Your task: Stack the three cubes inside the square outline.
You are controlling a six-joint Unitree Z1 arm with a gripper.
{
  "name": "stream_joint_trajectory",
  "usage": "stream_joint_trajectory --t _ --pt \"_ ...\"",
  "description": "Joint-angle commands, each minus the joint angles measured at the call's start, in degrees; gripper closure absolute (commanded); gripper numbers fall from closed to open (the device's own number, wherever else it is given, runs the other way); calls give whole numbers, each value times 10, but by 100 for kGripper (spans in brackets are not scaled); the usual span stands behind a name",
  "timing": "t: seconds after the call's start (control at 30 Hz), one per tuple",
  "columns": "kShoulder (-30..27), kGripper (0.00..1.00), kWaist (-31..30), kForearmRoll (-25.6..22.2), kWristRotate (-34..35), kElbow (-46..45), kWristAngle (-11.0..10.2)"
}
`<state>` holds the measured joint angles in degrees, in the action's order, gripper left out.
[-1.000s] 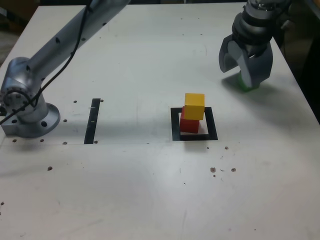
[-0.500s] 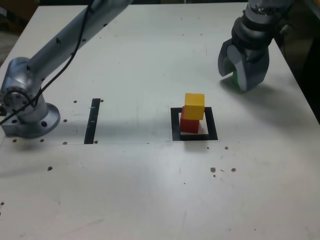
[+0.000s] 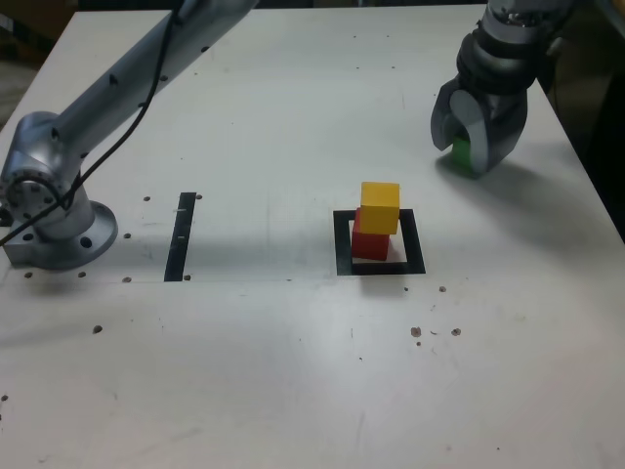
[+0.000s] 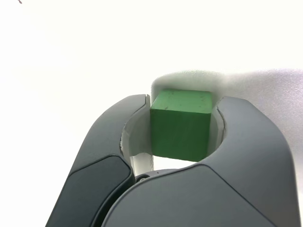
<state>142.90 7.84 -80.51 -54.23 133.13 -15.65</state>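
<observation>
Gripper (image 4: pixel 182 130) seen close up from the wrist: two dark grey curved jaws pressed against opposite sides of the green cube (image 4: pixel 181 124), clamped tight on it, with bright white table (image 4: pixel 71 56) beyond. Same gripper (image 3: pixel 469 147) in the exterior view: far back toward the exterior view's right, pointing down at the table, with only a sliver of the green cube (image 3: pixel 459 151) showing between the jaws, low at the table surface; contact with the table cannot be told.

Nearest the camera in the exterior view: bare white table (image 3: pixel 293 391) with a few small dark specks. Farther back, near the middle: square outline (image 3: pixel 342 244), a thick black frame with a white centre. Inside it, red cube (image 3: pixel 369 242) resting on the white centre, yellow cube (image 3: pixel 380 207) stacked on top, set slightly askew. At the exterior view's left of the outline, well apart: narrow black strip (image 3: pixel 180 236) lying flat. Farther left again: silver arm base (image 3: pixel 49 210) bolted down, with the silver arm link (image 3: pixel 137 68) rising diagonally toward the far edge, black cable along it. Green cube and gripper well apart from the two-cube stack, behind it and to the exterior view's right.
</observation>
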Motion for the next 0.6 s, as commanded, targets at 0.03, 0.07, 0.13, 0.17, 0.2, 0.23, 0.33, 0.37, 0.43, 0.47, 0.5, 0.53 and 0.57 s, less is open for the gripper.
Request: stream_joint_trajectory --t 0.03,0.07,0.13,0.17,0.2,0.23,0.33,0.37,0.43,0.47,0.5,0.53,0.57 --pt "-7 95 -1 -14 8 -1 0" --pt "-9 96 -1 -20 9 0 0" --pt "-16 97 -1 -38 13 4 -1" --pt "-21 97 -1 -52 17 8 -2" --pt "-27 97 -1 -63 22 11 -2" --pt "-33 97 -1 -75 30 14 -2" --pt "-55 97 -1 -106 67 23 3" --pt "-64 97 -1 -114 84 25 7" --pt "-84 97 -1 -125 120 25 17" --pt "-96 97 -2 -129 138 22 21" --pt "-108 97 -2 -131 155 15 25" --pt "-121 97 -3 -132 172 5 28" --pt "-135 97 -3 -132 188 -8 31"
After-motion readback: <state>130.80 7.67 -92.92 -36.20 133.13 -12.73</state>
